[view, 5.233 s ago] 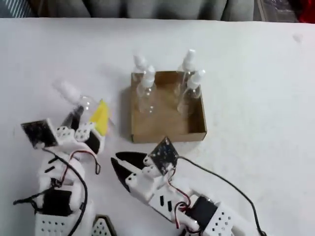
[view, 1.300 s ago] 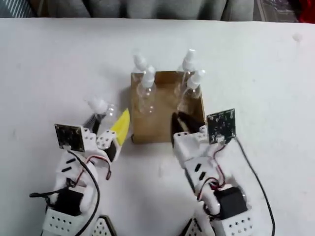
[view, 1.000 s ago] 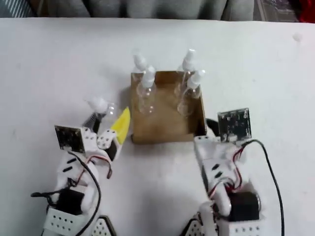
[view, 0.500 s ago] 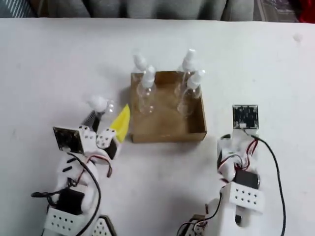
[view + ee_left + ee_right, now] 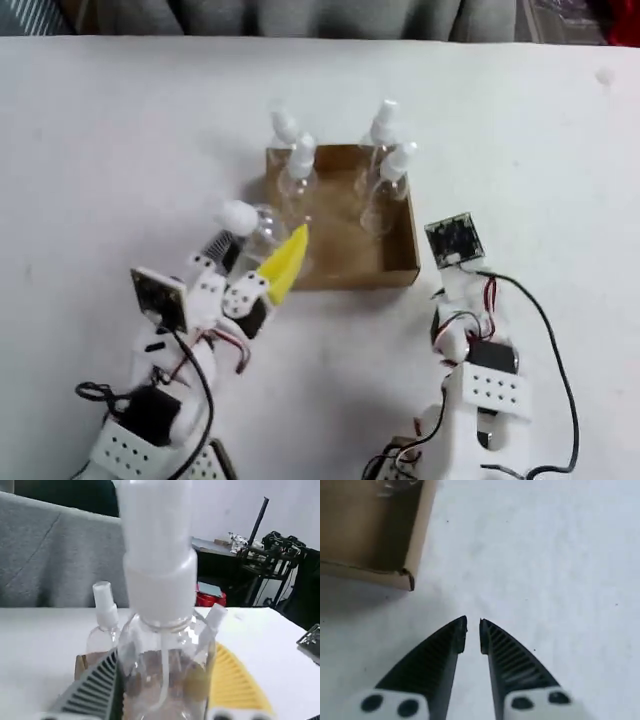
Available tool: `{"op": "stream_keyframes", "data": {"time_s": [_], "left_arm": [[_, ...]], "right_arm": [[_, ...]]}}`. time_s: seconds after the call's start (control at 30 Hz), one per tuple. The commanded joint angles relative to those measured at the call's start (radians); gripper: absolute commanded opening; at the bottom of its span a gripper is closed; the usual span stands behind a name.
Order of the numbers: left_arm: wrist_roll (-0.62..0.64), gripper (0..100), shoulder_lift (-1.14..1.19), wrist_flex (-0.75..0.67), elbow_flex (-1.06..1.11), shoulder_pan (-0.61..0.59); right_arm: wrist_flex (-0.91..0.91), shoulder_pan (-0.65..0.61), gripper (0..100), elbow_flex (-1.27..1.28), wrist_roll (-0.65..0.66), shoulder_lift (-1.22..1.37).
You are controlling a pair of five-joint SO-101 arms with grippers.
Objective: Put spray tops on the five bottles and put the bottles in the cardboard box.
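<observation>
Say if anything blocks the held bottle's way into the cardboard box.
Nothing visible does. The left tool holds the bottle at the cardboard box's left wall; four bottles stand in its far half, the near half bare.

Open brown cardboard box (image 5: 345, 278) on the table, four clear bottles (image 5: 297, 190) with white spray tops (image 5: 301, 152) standing upright in its far half, two per side. Fifth bottle (image 5: 262, 228), clear, white spray top (image 5: 238, 215) fitted, is clamped in my left gripper (image 5: 258, 238), top end up, right at the box's near left corner.
</observation>
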Motion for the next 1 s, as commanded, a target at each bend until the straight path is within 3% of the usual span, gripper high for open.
{"op": "stream_keyframes", "data": {"time_s": [0.0,0.2,0.53,0.8,0.97], "left_arm": [[0.003,2,-0.012,0.005,-0.087,0.013],[0.002,2,0.051,0.005,-0.114,0.013],[0.003,2,0.561,-0.014,-0.358,0.013],[-0.002,2,0.734,-0.341,-0.267,-0.008],[-0.077,2,0.862,-0.456,-0.265,-0.062]], "right_arm": [[-0.019,-0.012,2.1,-0.008,0.017,0.005],[-0.019,-0.013,2.1,-0.008,0.020,0.005],[-0.019,-0.013,2.1,-0.006,0.023,0.005],[-0.019,-0.013,2.1,-0.006,0.025,0.005],[-0.019,-0.013,2.1,-0.006,0.025,0.005]]}}
